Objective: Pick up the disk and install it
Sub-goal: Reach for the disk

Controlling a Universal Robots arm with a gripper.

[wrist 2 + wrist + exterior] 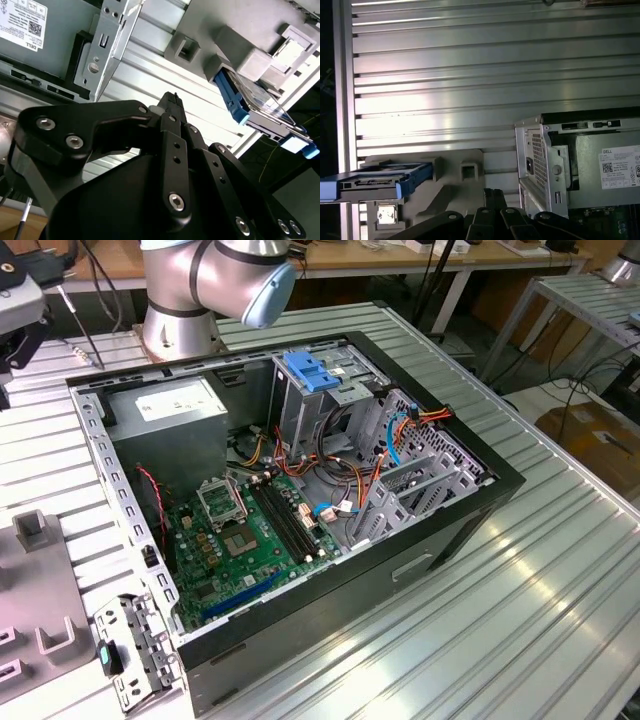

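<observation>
Ribbed aluminium tabletop [560,570] carries the whole scene, its grooves running under everything in both wrist views. Over it hangs the gripper [171,100] [493,192], its black fingers drawn together to a narrow tip with nothing between them, clear of the tabletop.

Off to one side of that tip, apart from it, lies the disk [255,107] [375,183], a flat grey metal slab with bright blue rails. It sits in a grey moulded holder [235,55] [450,195] on the table, one end jutting out past the holder.

On the other side of the tip stands the open computer case [420,570] [540,160], its grey power supply [170,410] [45,40] in the corner nearest the holder. Farther in, the exterior view shows a green motherboard [250,530] and a metal drive cage [330,400] topped by a blue latch [310,370]. The arm's base [185,310] rises behind the case.
</observation>
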